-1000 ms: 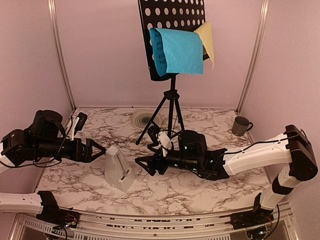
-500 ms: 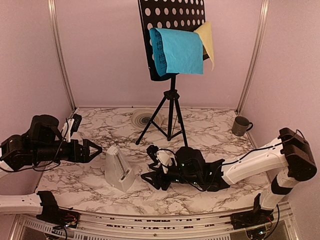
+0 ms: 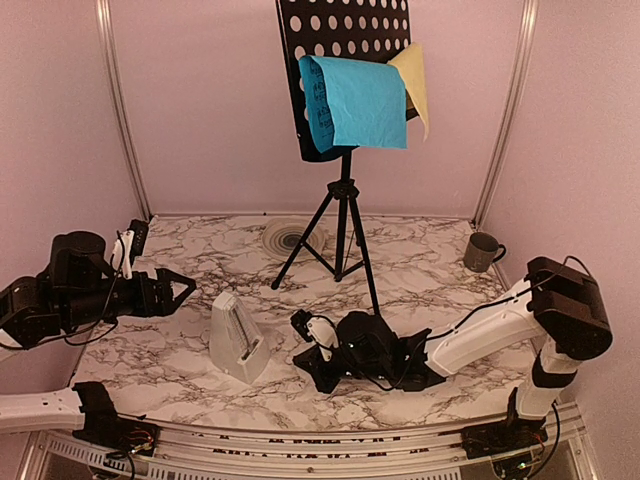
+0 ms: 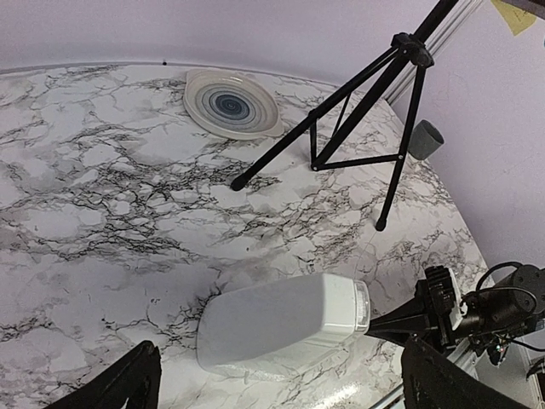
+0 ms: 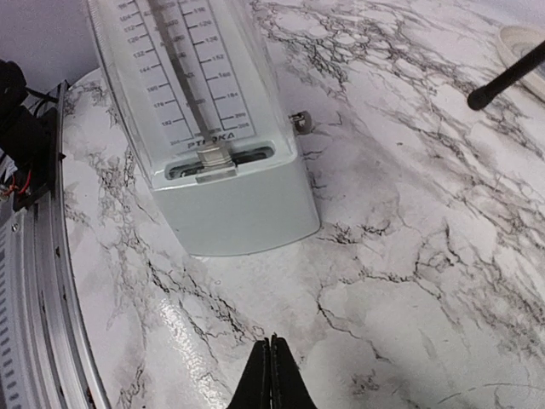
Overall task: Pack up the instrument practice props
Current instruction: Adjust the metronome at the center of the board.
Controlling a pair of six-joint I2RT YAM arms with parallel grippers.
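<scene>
Left side first: the left claw (image 3: 183,291) is hovering well above the white-and-grey marble-look table (image 3: 430,255) with its fingers spread wide apart. It's pointing straight at the small white pyramid-shaped plastic metronome (image 3: 236,340), so I'm guessing it's lining up for a grab from that side. The metronome is standing upright near the front of the table, between the two arms, touching neither.

Just right of it, the right claw (image 5: 271,375) is sitting almost on the tabletop with its fingers pressed together, holding nothing. Maybe it's getting ready to brace or nudge the metronome's base.

Further back, the black hole-punched metal music stand (image 3: 345,45) is standing on its tripod legs. The blue sheet-music page (image 3: 355,100) and the yellow sheet-music page (image 3: 413,75) are drooping over its front, so they're looking floppy to pull off. Nothing is getting packed yet, I'd say. The dark mug (image 3: 482,250) is sitting far right, out of the way.
</scene>
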